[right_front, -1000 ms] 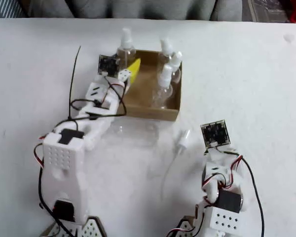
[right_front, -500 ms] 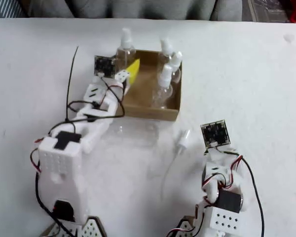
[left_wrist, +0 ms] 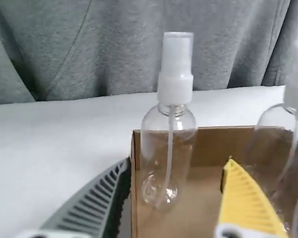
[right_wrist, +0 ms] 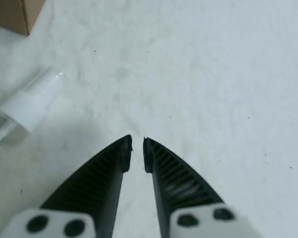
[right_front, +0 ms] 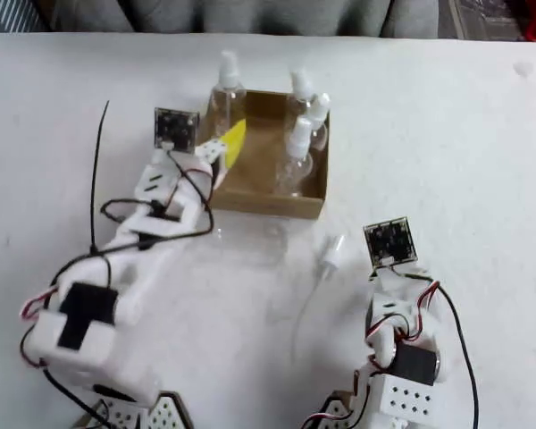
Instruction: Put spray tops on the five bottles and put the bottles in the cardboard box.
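Bottles of clear, thin plastic stand upright in the cardboard box [right_front: 272,204], four of them, each with a white spray top. One is the corner bottle [left_wrist: 169,148], whose dip tube shows through its wall. Our left hand [right_front: 223,143] is wide open and holds nothing. Its grey ribbed finger is outside the box's side wall and its yellow one inside, which we read as the pose for setting a bottle down. What looks like the fifth bottle [right_front: 250,239] lies uncapped on the white bench [right_front: 447,134] just before the box. The loose spray top [right_wrist: 30,101] lies near it. Our right hand [right_wrist: 137,144] rests low beside that top, empty, its black jaws nearly closed.
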Controlling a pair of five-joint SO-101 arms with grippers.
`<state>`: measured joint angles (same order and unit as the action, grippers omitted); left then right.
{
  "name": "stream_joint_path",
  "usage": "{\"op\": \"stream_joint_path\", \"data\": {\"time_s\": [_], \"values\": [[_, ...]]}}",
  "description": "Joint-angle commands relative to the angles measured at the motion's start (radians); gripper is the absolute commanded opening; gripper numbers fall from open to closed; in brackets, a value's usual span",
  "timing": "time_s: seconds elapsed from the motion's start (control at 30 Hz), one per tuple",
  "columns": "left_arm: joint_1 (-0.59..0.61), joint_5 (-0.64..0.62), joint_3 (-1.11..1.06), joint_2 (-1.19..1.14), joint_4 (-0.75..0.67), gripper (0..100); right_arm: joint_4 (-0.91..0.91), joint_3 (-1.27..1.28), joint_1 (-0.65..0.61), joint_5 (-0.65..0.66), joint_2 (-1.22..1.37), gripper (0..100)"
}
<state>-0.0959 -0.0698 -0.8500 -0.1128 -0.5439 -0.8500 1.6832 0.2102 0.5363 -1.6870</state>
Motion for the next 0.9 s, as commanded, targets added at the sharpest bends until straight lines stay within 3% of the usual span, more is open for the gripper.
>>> {"op": "stream_joint_path", "data": {"time_s": [0.0,0.23,0.6,0.87], "values": [[-0.031,-0.008,-0.127,0.203,0.000,27,-0.002,0.012,0.008,0.011,-0.010,1.7],[-0.035,-0.008,-0.338,0.440,0.068,27,-0.002,0.012,0.008,0.011,-0.010,1.7],[0.021,-0.015,-0.377,0.731,0.697,27,-0.002,0.012,0.012,0.011,-0.010,1.7],[0.157,-0.015,-0.397,0.828,0.976,27,-0.004,0.012,0.013,0.011,-0.010,1.7]]}}
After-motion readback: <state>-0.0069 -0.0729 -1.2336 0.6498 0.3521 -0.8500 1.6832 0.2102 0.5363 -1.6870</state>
